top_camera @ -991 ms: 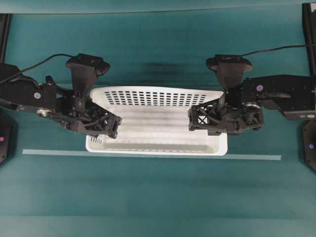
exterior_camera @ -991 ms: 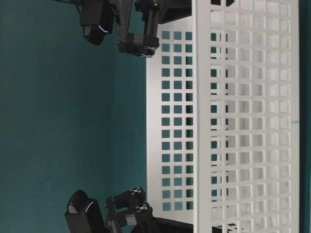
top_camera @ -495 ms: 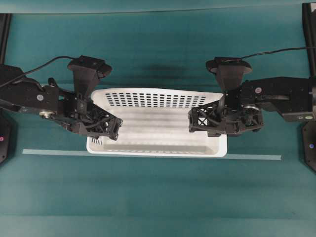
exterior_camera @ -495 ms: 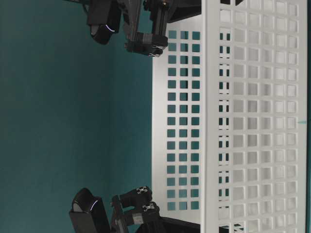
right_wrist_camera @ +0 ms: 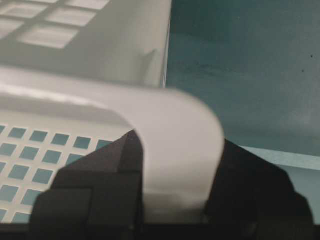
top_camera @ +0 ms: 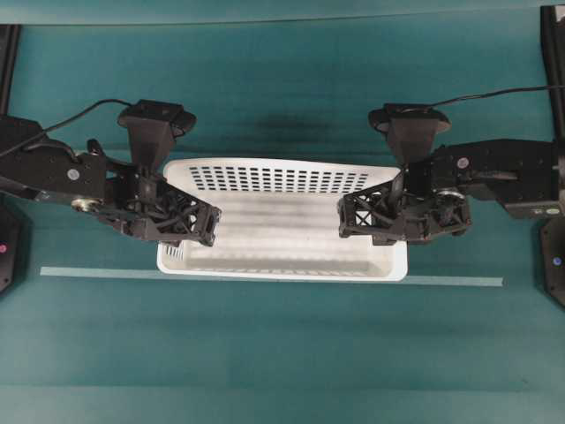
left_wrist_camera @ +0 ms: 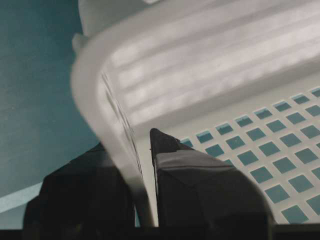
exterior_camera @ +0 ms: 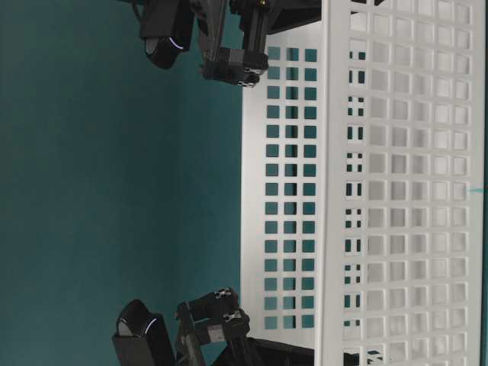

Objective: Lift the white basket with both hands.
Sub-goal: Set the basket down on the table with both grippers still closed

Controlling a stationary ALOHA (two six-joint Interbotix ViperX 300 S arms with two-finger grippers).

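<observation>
Wrist views show each black lattice gripper, left gripper (left_wrist_camera: 142, 200) and right gripper (right_wrist_camera: 172, 200), clenched on the large white perforated plastic basket (top_camera: 282, 225) only by its thin rim, so uneven raising could tilt it and let it slip loose.

The white basket (top_camera: 282, 231) looks like smooth moulded plastic with a soft, slightly satin sheen along its rounded rim, its walls pierced by neat rectangular holes. The left tool (top_camera: 181, 221) and right tool (top_camera: 371, 216) are matt black plastic, built as an open lattice. The worktop (top_camera: 282, 344) wears a dull teal covering, faintly streaked, crossed by a paler strip of tape (top_camera: 265, 276).
</observation>
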